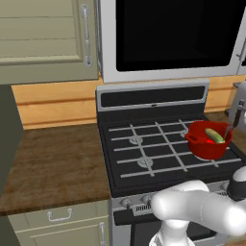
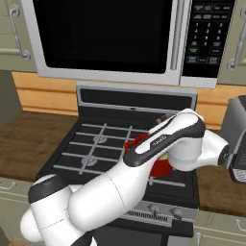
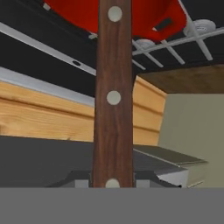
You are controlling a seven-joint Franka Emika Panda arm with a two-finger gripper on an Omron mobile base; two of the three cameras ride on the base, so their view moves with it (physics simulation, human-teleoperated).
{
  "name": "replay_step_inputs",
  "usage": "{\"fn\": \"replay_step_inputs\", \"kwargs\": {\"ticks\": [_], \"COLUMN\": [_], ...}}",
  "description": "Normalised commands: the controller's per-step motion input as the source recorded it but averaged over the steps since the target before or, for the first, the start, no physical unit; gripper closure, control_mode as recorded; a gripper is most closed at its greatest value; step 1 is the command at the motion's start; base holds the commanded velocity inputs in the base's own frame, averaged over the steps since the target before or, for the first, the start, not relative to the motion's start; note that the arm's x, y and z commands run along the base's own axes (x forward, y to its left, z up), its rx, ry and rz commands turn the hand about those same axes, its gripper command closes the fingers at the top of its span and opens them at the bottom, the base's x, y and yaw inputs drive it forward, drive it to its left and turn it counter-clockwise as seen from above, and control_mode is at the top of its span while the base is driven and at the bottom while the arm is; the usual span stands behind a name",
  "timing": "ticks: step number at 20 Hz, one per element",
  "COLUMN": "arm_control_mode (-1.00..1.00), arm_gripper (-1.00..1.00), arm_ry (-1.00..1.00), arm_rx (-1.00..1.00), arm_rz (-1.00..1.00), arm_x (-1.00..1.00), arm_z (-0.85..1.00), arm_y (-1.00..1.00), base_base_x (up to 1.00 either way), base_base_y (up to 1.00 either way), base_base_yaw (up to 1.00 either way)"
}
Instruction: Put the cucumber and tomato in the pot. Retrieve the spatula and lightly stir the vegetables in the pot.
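The red pot (image 1: 205, 145) stands on the right front burner of the stove (image 1: 144, 144), with the yellow-green cucumber (image 1: 214, 135) lying inside it. The tomato is hidden from me. A thin spatula (image 1: 226, 130) slants down into the pot's right side. In the hand view its brown riveted handle (image 3: 113, 96) runs straight up from between my fingertips toward the pot (image 3: 144, 17). My gripper (image 3: 112, 183) is shut on that handle. In the right base view my forearm (image 2: 163, 137) lies across the pot (image 2: 162, 168) and hides the hand.
A microwave (image 2: 120, 38) hangs above the stove. A grey appliance (image 2: 238, 134) stands on the counter just right of the pot. Wooden counter (image 1: 53, 163) stretches left of the stove, with cabinets (image 1: 43, 38) above it.
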Motion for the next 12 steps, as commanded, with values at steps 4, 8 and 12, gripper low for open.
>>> {"fn": "replay_step_inputs", "kwargs": {"ticks": [4, 8, 12], "arm_control_mode": [-1.0, -1.0, -1.0], "arm_gripper": [1.0, 1.0, 1.0], "arm_ry": [0.02, 0.17, 0.24], "arm_rx": [-0.07, -0.06, -0.08], "arm_rz": [0.08, 0.08, 0.07], "arm_x": [0.3, 0.18, 0.17], "arm_z": [-0.28, -0.29, -0.44], "arm_y": [0.0, 0.0, 0.0], "base_base_x": [0.0, 0.0, 0.0], "base_base_y": [0.0, 0.0, 0.0], "base_base_yaw": [0.0, 0.0, 0.0]}}
